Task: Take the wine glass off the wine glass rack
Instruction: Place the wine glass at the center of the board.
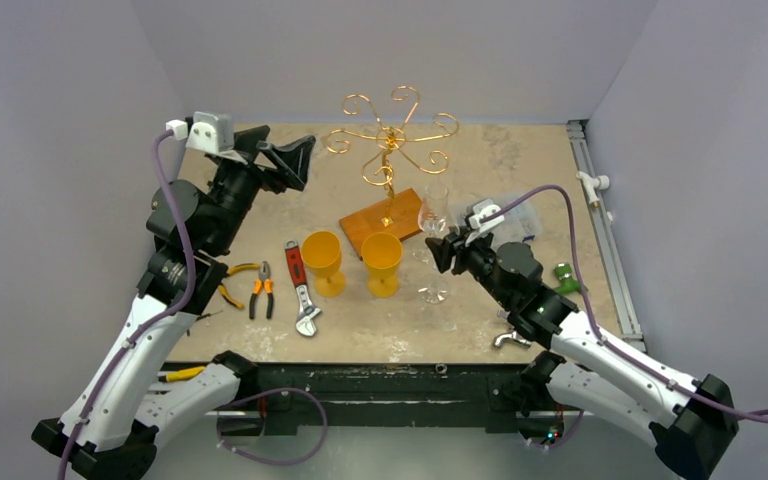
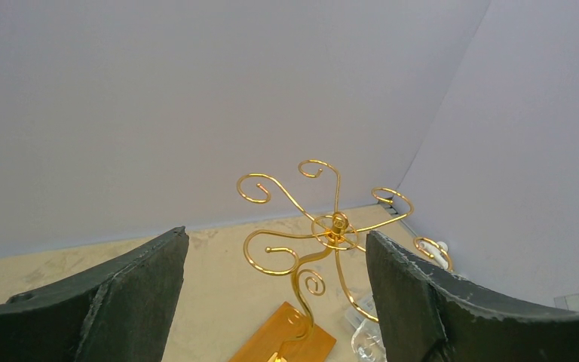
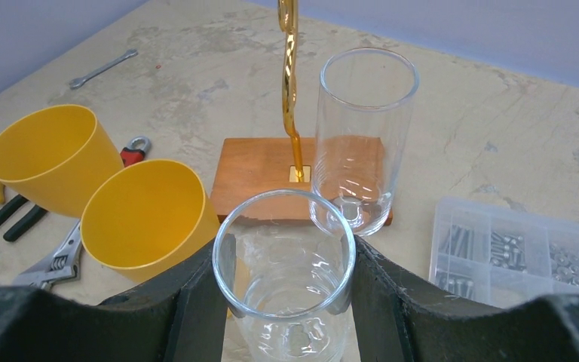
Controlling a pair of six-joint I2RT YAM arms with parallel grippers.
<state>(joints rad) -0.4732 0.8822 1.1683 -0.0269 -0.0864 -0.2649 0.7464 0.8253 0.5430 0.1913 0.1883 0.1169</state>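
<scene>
Beside wine glass rack point(image 3: 256, 170), yellow cups point(image 1: 322, 255), wrench point(image 1: 300, 285)

**Two white-and-black arms trailing purple cables**

The left arm point(image 1: 135, 350) and right arm point(image 1: 600, 350) have white shells on the long links, with black joints and bases. A purple cable point(image 1: 157, 165) runs along each. The left one ends in a white plug point(image 1: 175, 128) beside a grey camera block point(image 1: 212, 130). The fingers point(image 2: 105, 309) are dark, matte wedges with rough, chipped edges.

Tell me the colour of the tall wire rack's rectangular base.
Orange-brown; the rectangular wooden base shows best in the right wrist view.
</scene>
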